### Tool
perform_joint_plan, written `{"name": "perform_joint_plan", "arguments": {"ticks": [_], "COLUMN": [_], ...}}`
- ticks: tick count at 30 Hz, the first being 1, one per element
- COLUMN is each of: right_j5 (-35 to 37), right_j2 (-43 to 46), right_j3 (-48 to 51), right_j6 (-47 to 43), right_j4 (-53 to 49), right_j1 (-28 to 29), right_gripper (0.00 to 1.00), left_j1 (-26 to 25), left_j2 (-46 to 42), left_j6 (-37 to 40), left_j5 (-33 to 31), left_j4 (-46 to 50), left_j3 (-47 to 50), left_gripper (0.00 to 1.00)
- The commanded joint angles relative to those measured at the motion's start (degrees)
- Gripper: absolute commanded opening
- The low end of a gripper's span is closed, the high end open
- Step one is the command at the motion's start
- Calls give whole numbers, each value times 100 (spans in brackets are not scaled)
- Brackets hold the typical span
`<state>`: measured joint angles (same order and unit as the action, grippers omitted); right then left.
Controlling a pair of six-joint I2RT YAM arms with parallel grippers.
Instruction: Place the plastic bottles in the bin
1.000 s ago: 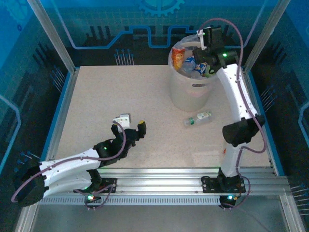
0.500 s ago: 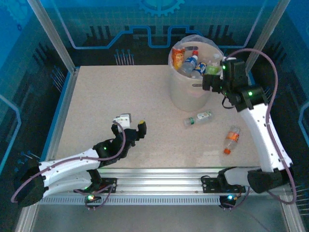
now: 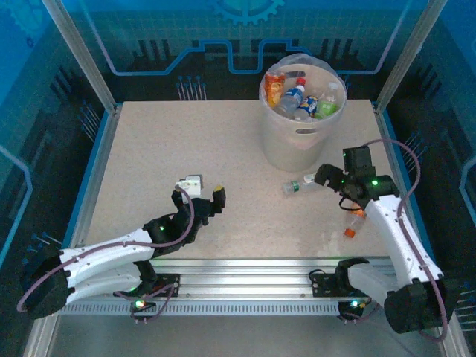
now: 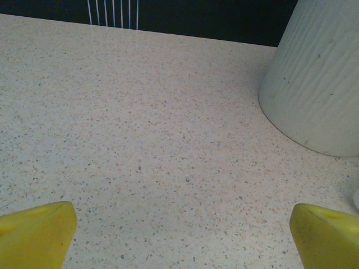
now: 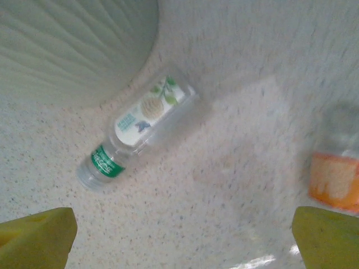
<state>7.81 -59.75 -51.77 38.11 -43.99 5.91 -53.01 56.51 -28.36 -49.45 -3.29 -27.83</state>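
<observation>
The bin [image 3: 288, 149] is a large off-white bucket with a clear liner at the back of the table. Several plastic bottles [image 3: 301, 100] lie inside it. A clear bottle with a green-and-white label [image 3: 299, 184] [image 5: 140, 126] lies on its side just in front of the bin [image 5: 73, 45]. An orange-labelled bottle [image 3: 355, 222] [image 5: 336, 176] lies further right, partly under my right arm. My right gripper [image 3: 336, 190] [image 5: 182, 235] hangs open and empty over the table between these two bottles. At the near left, my left gripper [image 3: 199, 195] [image 4: 182, 232] is open and empty.
The speckled table [image 3: 186, 141] has a raised blue rim and metal corner posts [image 3: 82, 56]. The bin wall [image 4: 320, 78] stands ahead and to the right of my left gripper.
My right arm swung from above the bin down to the table between the two loose bottles, jaws now fully open. A green-labelled bottle now lies in the bin. The left arm stayed still.
</observation>
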Motion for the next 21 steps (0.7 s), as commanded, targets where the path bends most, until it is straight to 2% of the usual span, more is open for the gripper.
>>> {"name": "perform_joint_plan", "arguments": {"ticks": [1,9,21], "right_j5": [-1040,-841,-661], "right_j2": [-178,-808,-1758], "right_j3": [586,826,524], "right_j6": [724,968,1118], "right_j4": [1087,1745,2249], "right_j1": [-108,-113,-109], "right_gripper": [100,100,100], "left_j1": [44,54,50], "left_j2": [9,96,321], "left_j6": [93,10,5], "left_j5": [-5,3,73], "left_j4": [-171,-144,-174], "left_j3": [-73,-71,-169], "left_gripper": [99,99,99]}}
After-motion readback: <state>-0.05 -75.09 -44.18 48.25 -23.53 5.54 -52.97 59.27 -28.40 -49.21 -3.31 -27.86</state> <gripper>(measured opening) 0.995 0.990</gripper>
